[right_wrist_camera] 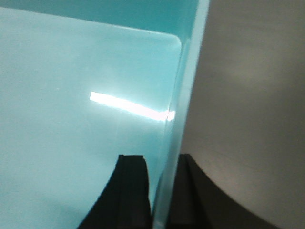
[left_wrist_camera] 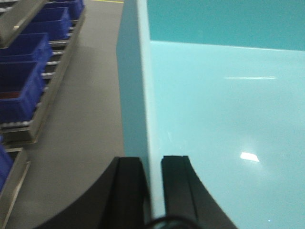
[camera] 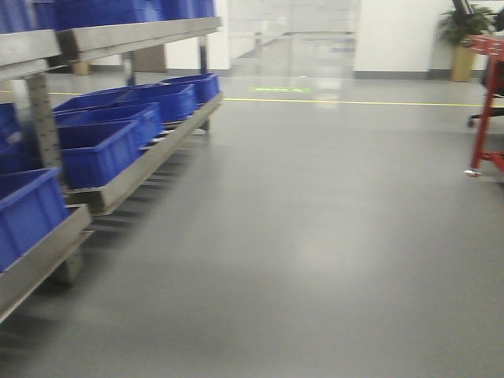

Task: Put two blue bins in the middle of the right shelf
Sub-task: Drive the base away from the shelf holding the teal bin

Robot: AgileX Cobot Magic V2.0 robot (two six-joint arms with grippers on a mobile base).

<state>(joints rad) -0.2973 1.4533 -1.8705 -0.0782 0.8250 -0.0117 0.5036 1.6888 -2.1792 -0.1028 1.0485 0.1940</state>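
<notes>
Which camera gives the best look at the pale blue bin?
The left wrist view: the pale blue bin shows its floor, far wall and left wall, pinched by the left gripper. The right wrist view shows only a glary corner. The front view misses it.

The left gripper (left_wrist_camera: 151,191) enters its wrist view from 6 o'clock. Its two black jaws point toward 12 and are pinched on the side wall of a pale blue bin (left_wrist_camera: 214,119), one jaw outside and one inside. The right gripper (right_wrist_camera: 159,195) likewise rises from 6 o'clock, its jaws clamped across a thin bin wall, the inner jaw at 7 and the outer at 5.
</notes>
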